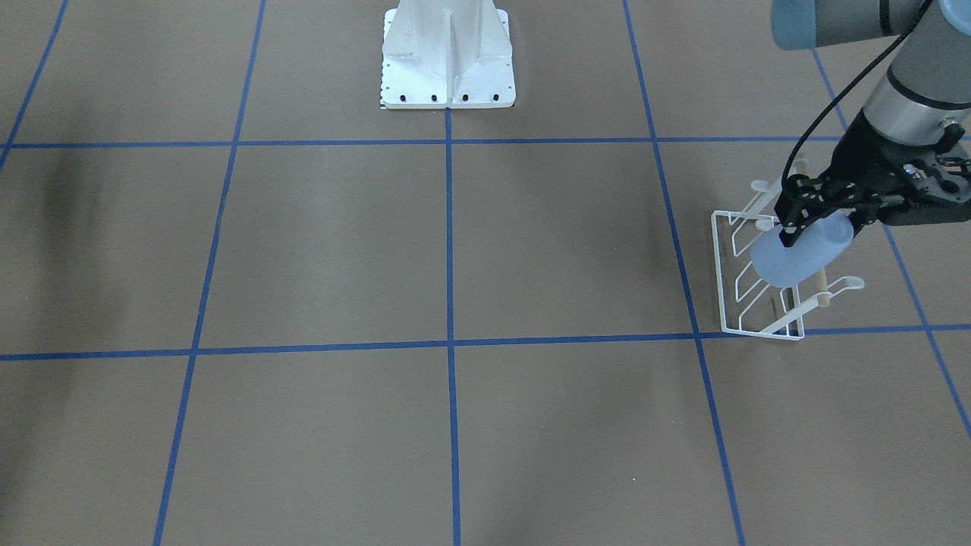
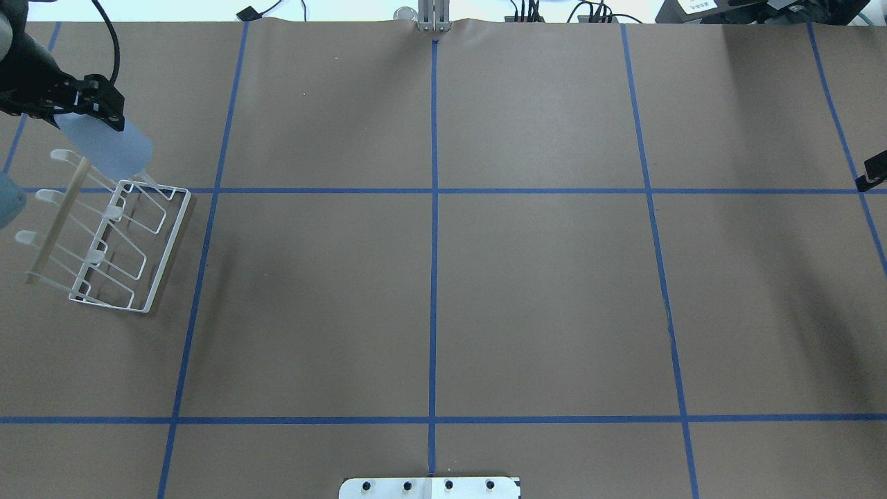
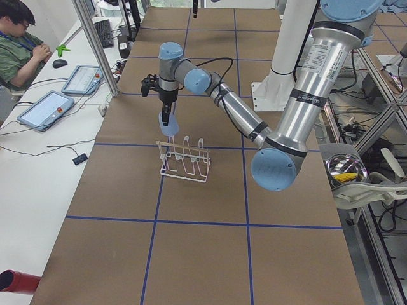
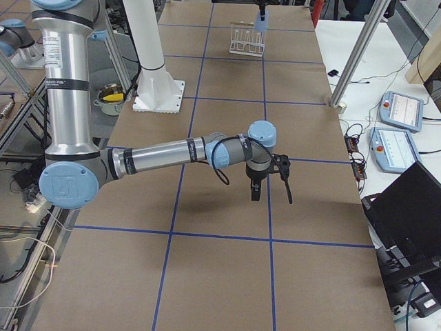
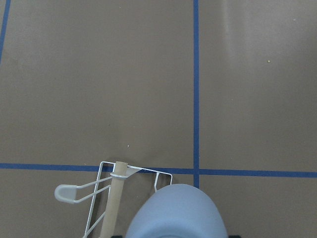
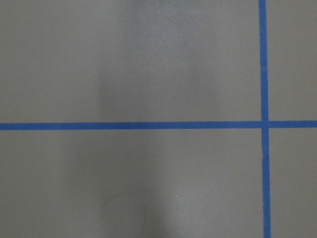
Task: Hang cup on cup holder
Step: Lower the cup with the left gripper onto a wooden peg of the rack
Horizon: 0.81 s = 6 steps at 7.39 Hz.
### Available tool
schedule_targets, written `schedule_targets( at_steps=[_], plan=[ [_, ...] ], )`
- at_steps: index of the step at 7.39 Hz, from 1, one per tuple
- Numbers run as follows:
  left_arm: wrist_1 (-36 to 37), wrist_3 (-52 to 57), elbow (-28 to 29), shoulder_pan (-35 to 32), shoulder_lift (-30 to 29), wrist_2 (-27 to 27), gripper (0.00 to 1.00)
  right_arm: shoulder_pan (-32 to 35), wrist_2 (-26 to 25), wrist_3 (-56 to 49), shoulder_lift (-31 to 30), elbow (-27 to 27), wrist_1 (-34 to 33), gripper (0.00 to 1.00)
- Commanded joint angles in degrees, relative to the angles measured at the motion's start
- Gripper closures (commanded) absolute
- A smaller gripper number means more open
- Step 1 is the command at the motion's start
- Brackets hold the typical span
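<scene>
My left gripper (image 1: pixel 824 225) is shut on the pale blue-grey cup (image 1: pixel 796 256). It holds the cup tilted just above the far end of the white wire cup holder (image 1: pixel 762 334). In the overhead view the cup (image 2: pixel 105 147) hangs over the rack's (image 2: pixel 168 249) far corner, by the wooden rod (image 2: pixel 59 222). The left wrist view shows the cup's base (image 5: pixel 176 213) low in frame, with the rod (image 5: pixel 115 198) and one prong beside it. I cannot tell whether the cup touches a prong. My right gripper (image 4: pixel 255 192) hovers over bare table far from the rack; it is open.
The white robot base (image 1: pixel 447 61) stands at the table's near-robot edge. Blue tape lines divide the brown table. An operator (image 3: pixel 19 38) sits beside the table with tablets (image 3: pixel 44 108).
</scene>
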Motion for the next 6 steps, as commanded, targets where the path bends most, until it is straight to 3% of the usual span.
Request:
schedule_targets(
  at_steps=[1,6],
  plan=[
    [0.0,0.1,0.8,1.0,0.0,0.7,1.0,0.0,0.0,0.0,-0.6,0.0,-0.2,0.0],
    [-5.4,-0.4,6.2,1.9,0.7,0.7,1.0,0.0,0.4,0.0,-0.6,-0.1,-0.2,0.0]
  ],
)
